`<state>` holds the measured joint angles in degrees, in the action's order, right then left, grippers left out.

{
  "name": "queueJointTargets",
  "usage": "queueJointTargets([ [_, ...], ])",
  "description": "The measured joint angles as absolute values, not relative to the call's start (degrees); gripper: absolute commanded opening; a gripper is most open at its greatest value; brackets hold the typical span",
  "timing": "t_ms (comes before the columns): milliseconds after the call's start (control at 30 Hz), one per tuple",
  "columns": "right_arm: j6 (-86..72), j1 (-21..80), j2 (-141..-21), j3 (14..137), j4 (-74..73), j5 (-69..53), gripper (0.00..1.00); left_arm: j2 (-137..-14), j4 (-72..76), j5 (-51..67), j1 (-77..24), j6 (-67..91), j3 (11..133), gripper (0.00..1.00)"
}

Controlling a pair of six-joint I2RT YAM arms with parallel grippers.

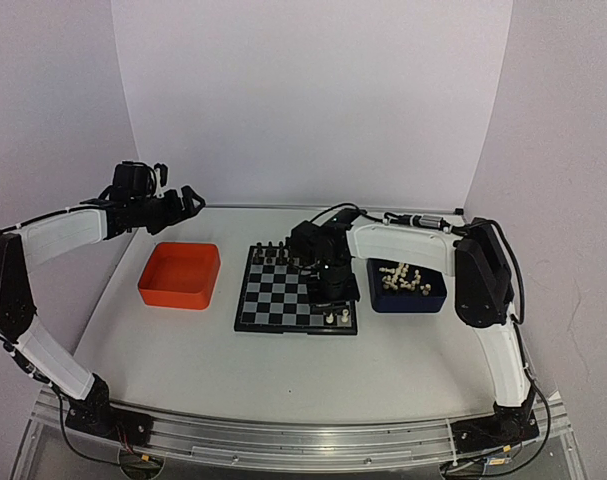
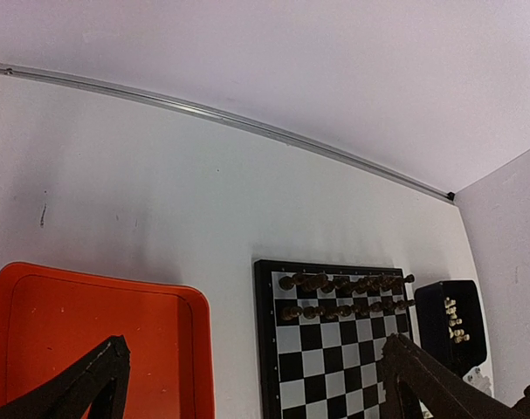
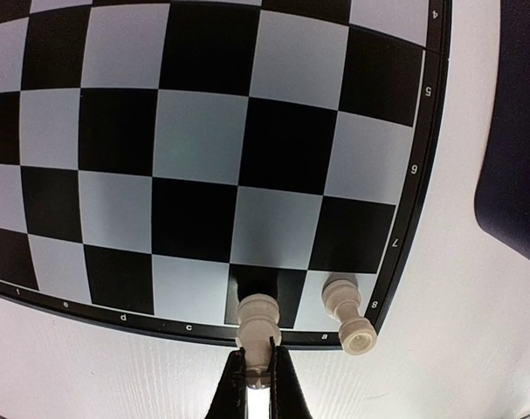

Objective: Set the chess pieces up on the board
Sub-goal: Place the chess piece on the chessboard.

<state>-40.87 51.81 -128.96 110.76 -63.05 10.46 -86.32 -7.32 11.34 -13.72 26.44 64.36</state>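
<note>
Right gripper pinched narrow on one cream piece at the bottom edge of the board.

Right wrist view: the fingers close on the upper end of the cream piece. Its foot is over a black square in the bottom row; contact with the square cannot be told. A second cream figure stands upright just beside it at lower right, on the corner square, untouched. Top view: the remaining chess pieces lie heaped in the dark blue tray right of the board. Black figures line the board's upper rows. An orange tray sits left of the board. The left gripper hangs at upper left above the orange tray, jaws spread wide.
</note>
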Motion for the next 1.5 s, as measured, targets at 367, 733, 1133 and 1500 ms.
queueJointTargets([
  [367, -41.10, 51.81, -129.40, 110.48, -62.94, 10.49, 0.06, -86.32, -7.55, 11.33, -13.72, 26.35, 64.36, 1.00],
  [733, -41.29, 51.79, -129.40, 110.48, -62.85, 10.76, 0.19, -86.32, -7.55, 11.33, -13.72, 25.59, 64.36, 1.00],
  [1133, -40.05, 51.79, -129.29, 110.50, -62.82, 10.74, 0.45, -86.32, -7.55, 11.35, -13.72, 25.42, 64.36, 1.00],
  [1500, -25.08, 50.97, -115.07, 110.81, -62.01, 14.79, 0.86, -85.84, -7.50, 11.33, -13.72, 25.31, 64.36, 1.00],
])
